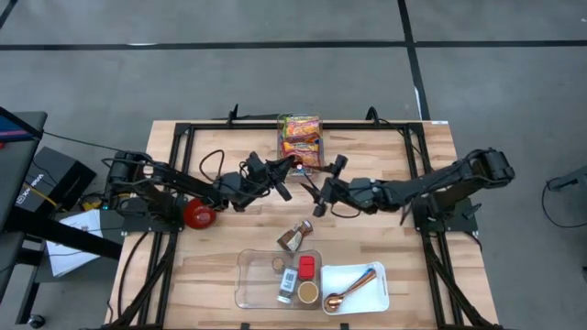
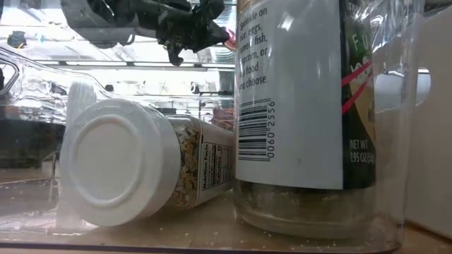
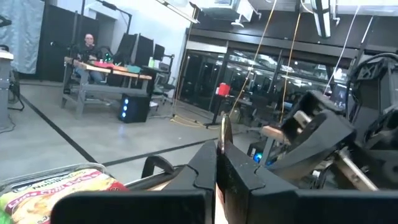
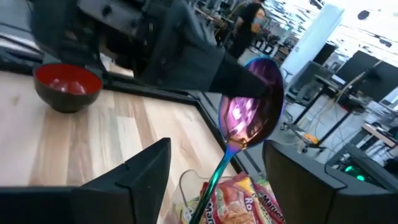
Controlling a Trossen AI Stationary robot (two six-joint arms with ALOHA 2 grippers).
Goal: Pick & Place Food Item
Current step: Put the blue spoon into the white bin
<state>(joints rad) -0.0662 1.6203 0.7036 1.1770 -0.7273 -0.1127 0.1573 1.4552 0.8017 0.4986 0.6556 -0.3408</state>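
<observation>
One iridescent spoon is held between the left hand's shut fingers.

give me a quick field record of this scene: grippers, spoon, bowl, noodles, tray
left gripper: shut on the spoon, edge-on between its fingers in the left wrist view
right gripper: open beside the spoon
spoon: iridescent, raised above the noodle packets
red bowl: on the table by the left arm
noodle packets: in a clear container at the table's far edge
clear tray: holds spice jars

upright bottle barcode "0060 2556", "NET WT", lying jar "Nutrition Facts"
</observation>
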